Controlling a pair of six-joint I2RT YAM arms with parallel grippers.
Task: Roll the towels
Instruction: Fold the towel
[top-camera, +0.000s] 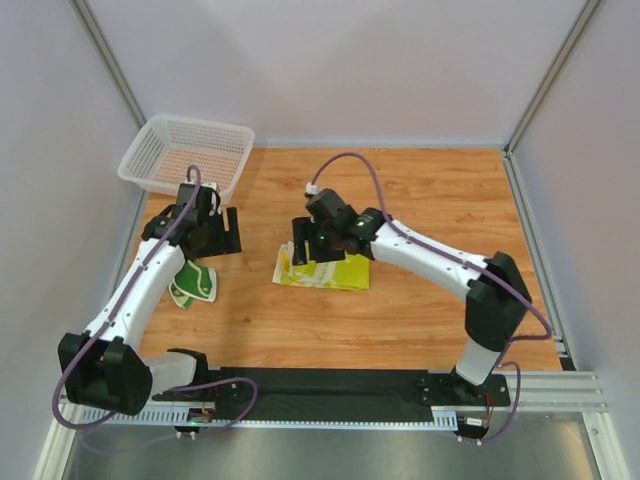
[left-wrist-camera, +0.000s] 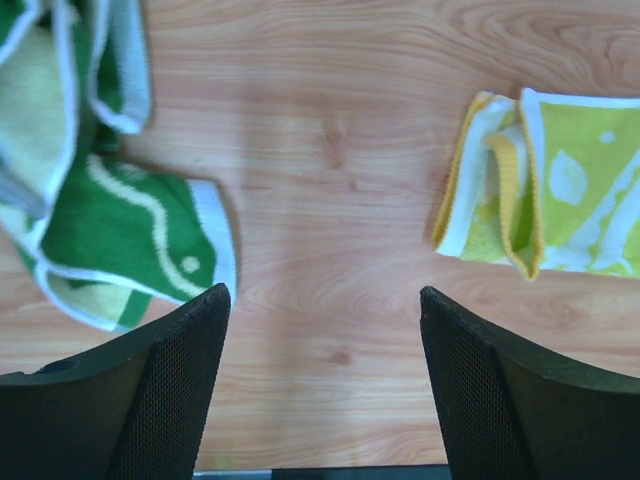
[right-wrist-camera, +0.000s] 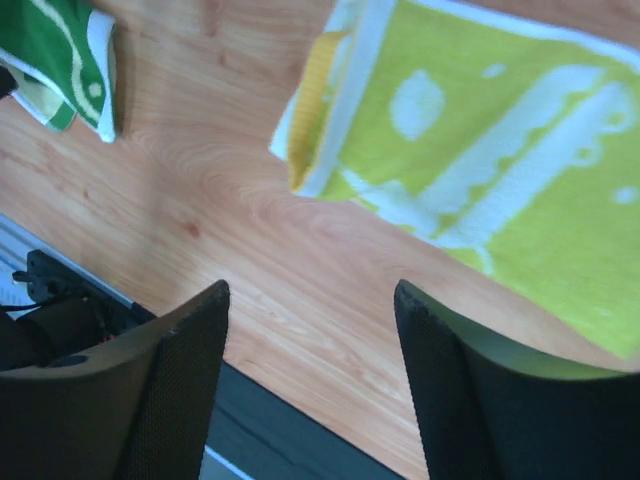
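Yellow-green towel (top-camera: 330, 273) under the right gripper (right-wrist-camera: 310, 290)
Long axis left-right; spread, empty jaws hover at its folded left end; left gripper (left-wrist-camera: 325, 295), also spread, stands farther off.

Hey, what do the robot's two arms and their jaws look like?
The left arm and right arm have white shells with black joints and black mounts. A purple cable runs along each. The jaws are black, blunt wedges with a fine mesh texture.

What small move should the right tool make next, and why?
Probably lower the right tool onto the folded edge of the yellow-green towel and pinch it. The towel lies mostly flat, not rolled, and the tool is open and holds nothing.
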